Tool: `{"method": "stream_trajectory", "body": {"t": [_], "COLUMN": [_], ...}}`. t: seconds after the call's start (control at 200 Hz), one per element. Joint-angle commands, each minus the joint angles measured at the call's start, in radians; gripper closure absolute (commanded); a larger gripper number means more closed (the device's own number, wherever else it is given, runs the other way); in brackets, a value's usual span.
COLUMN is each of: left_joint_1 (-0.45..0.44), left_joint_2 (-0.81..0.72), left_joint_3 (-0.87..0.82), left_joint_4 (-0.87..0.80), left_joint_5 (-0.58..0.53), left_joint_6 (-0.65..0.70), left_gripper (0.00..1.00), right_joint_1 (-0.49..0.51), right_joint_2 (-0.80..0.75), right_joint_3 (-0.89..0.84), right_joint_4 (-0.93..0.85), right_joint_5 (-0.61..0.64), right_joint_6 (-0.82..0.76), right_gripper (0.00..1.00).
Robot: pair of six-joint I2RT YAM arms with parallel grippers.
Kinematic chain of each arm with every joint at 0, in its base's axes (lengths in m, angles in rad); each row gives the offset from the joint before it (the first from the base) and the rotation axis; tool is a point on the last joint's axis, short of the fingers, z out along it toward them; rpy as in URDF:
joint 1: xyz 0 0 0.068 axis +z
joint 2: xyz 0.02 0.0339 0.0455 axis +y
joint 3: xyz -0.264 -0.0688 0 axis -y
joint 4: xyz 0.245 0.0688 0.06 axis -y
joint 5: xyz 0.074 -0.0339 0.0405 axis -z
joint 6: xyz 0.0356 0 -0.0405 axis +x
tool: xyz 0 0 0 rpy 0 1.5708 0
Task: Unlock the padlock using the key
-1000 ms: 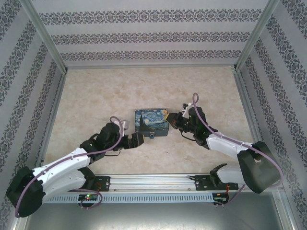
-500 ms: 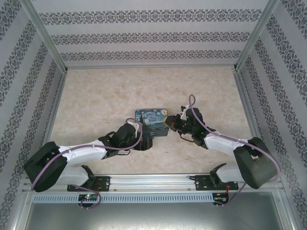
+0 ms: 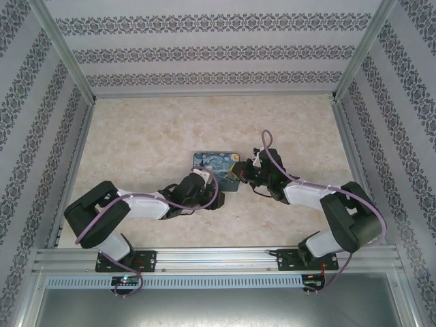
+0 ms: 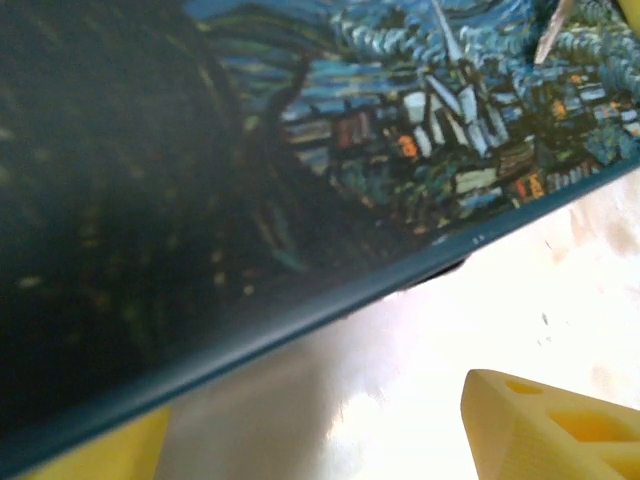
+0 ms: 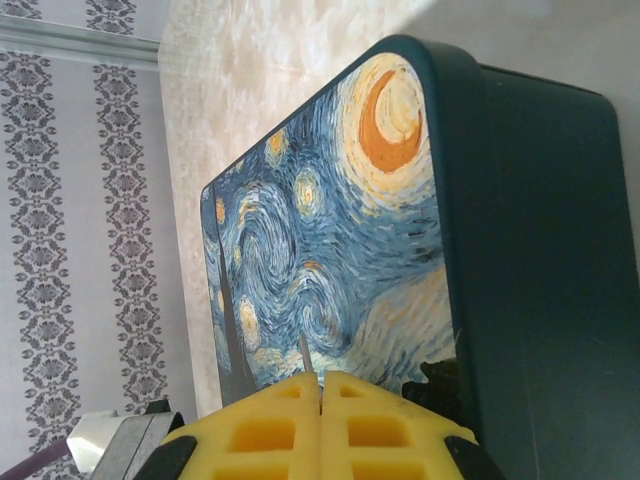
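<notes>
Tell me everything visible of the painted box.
The painted box is rectangular with rounded corners, dark teal sides and a lid printed with a swirling blue night sky, orange crescent and village. It lies lid up on the table. The open left tool is at its near edge; the shut right tool holds the key by its right edge. Contact unclear.

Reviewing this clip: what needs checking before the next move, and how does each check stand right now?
1. Key gripped: ok. The key pokes out of the shut right claw.
2. Left claw open: ok. Its fingers stand apart by the edge of the painted box.
3. Padlock position: cannot tell.
4. Key lined up with the keyhole: cannot tell.
5. Box flat on the table: ok.
</notes>
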Motion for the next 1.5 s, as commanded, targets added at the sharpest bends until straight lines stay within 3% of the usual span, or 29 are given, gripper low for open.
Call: {"method": "stream_trajectory", "body": {"t": [0.0,0.325,0.779,0.964,1.149,1.314,1.499], "left_joint_1": [-0.004,0.018,0.018,0.018,0.020,0.047,0.085], "left_joint_2": [0.056,0.151,0.124,0.173,0.239,0.259,0.247], "left_joint_3": [0.027,0.050,0.013,0.073,0.153,0.179,0.143], "left_joint_4": [0.107,0.180,0.210,0.192,0.216,0.283,0.377], "left_joint_5": [-0.066,-0.137,-0.378,-0.297,-0.123,0.017,0.073], "left_joint_6": [0.057,0.116,0.149,0.164,0.169,0.106,0.017], "left_gripper": [0.24,0.27,0.28,0.28,0.27,0.28,0.28], "right_joint_1": [-0.023,-0.049,-0.076,-0.081,-0.081,-0.081,-0.078], "right_joint_2": [0.053,0.159,0.169,0.184,0.201,0.213,0.218], "right_joint_3": [0.050,0.122,0.116,0.116,0.124,0.132,0.130], "right_joint_4": [0.027,0.058,0.066,0.076,0.078,0.075,0.075], "right_joint_5": [-0.017,-0.061,-0.100,-0.106,-0.114,-0.116,-0.111], "right_joint_6": [-0.032,-0.025,-0.026,-0.025,-0.025,-0.029,-0.025], "right_gripper": [1.00,1.00,1.00,1.00,1.00,1.00,1.00]}}
